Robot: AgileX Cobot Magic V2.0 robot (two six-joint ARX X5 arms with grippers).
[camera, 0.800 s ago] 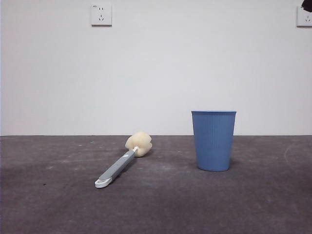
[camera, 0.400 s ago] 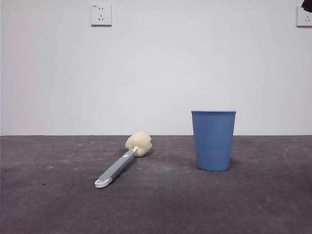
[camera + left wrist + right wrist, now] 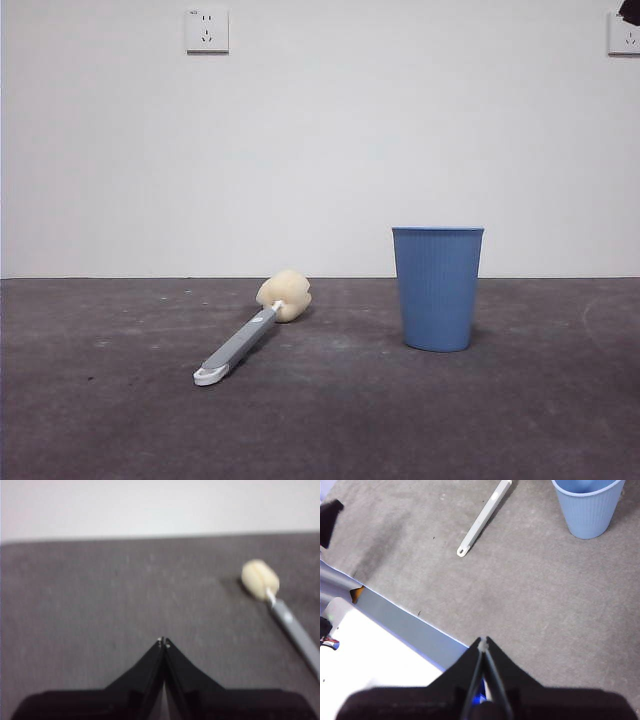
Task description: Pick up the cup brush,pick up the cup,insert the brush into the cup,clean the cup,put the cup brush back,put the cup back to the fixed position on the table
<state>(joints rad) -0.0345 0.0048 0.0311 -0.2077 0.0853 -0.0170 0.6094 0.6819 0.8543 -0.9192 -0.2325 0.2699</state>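
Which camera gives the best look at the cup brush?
The front view: the whole cup brush lies in focus. The left wrist view shows it blurred, its handle cut off; the right wrist view shows only the handle.

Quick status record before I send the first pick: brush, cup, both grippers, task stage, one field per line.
brush: grey-handled brush with pale-yellow sponge head lying flat on the dark grey matte table, white handle tip toward the front-view camera
cup: blue ribbed plastic cup upright, standing apart from the brush
left gripper: fingers shut, holding nothing, above the table short of the sponge head
right gripper: fingers shut, holding nothing, above the table's near edge
task stage: nothing picked up yet
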